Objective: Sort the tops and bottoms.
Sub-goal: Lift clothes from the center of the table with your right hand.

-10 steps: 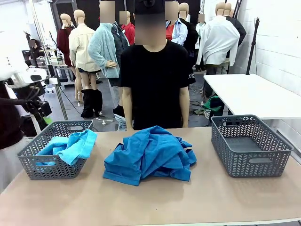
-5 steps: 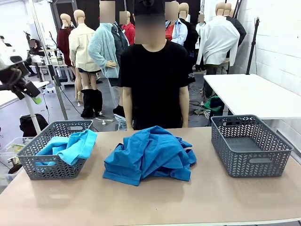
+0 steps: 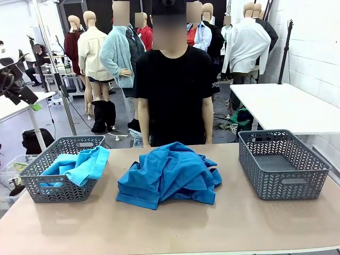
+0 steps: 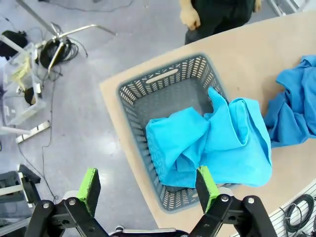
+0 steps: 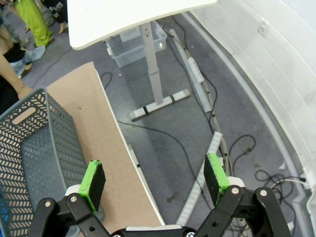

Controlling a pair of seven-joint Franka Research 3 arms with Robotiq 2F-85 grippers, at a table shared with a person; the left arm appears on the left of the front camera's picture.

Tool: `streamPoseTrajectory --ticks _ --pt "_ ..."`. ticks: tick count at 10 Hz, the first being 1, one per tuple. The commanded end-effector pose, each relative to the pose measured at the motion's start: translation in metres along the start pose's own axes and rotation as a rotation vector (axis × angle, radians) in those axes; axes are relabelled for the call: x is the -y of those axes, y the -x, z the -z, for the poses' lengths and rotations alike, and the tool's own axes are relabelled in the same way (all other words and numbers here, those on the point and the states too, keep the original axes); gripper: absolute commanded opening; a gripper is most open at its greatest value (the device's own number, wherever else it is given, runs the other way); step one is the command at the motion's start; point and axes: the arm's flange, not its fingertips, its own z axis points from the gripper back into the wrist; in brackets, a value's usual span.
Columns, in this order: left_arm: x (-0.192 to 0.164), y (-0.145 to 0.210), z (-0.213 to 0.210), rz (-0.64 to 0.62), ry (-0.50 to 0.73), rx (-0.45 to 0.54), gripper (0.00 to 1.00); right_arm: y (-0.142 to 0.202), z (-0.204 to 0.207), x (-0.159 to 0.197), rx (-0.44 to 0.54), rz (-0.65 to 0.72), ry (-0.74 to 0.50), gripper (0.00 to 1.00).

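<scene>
A heap of bright blue garments (image 3: 167,175) lies in the middle of the table; tops and bottoms cannot be told apart in it. A lighter blue garment (image 3: 78,163) fills the left grey basket (image 3: 33,188) and hangs over its inner rim. My left gripper (image 3: 29,101) hovers high off the table's left end, open and holding nothing. In the left wrist view the gripper (image 4: 148,183) looks down on that basket (image 4: 160,79), the garment (image 4: 217,143) and the heap's edge (image 4: 296,106). My right gripper (image 5: 154,176) is open over the floor beyond the table's right end.
The right grey basket (image 3: 281,164) holds nothing; its corner (image 5: 29,143) appears in the right wrist view. A person (image 3: 175,90) stands at the far edge, arms down, one hand (image 4: 190,19) near the left basket. A white side table (image 3: 287,106) stands at the right.
My left gripper has risen and drawn back to the left, away from the left basket. The light blue garment stays in the basket. The heap and the person have not moved.
</scene>
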Motion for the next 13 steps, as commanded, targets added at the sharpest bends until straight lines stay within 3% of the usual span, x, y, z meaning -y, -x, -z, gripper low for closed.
streamPoseTrajectory --ticks 1,6,7,9,12,13 --pt "-0.003 -0.001 0.001 -0.006 0.008 -0.018 1.0 0.001 0.0 0.001 -0.009 0.001 -0.007 1.0" --pt "0.0 0.0 0.003 0.0 0.004 -0.008 1.0 0.0 0.0 0.0 0.0 0.0 0.0 1.0" --pt "-0.022 0.003 -0.011 -0.06 -0.029 0.05 1.0 -0.01 -0.024 -0.024 0.085 -0.101 -0.182 1.0" --pt "-0.079 0.02 -0.042 -0.214 -0.107 0.158 1.0 -0.056 -0.074 -0.099 0.244 -0.207 -0.244 1.0" --pt "-0.132 0.063 -0.042 -0.356 -0.147 0.135 1.0 -0.088 -0.162 -0.21 0.389 -0.477 -0.5 1.0" --pt "-0.139 0.073 -0.033 -0.386 -0.164 0.114 1.0 -0.091 -0.173 -0.252 0.409 -0.602 -0.591 1.0"
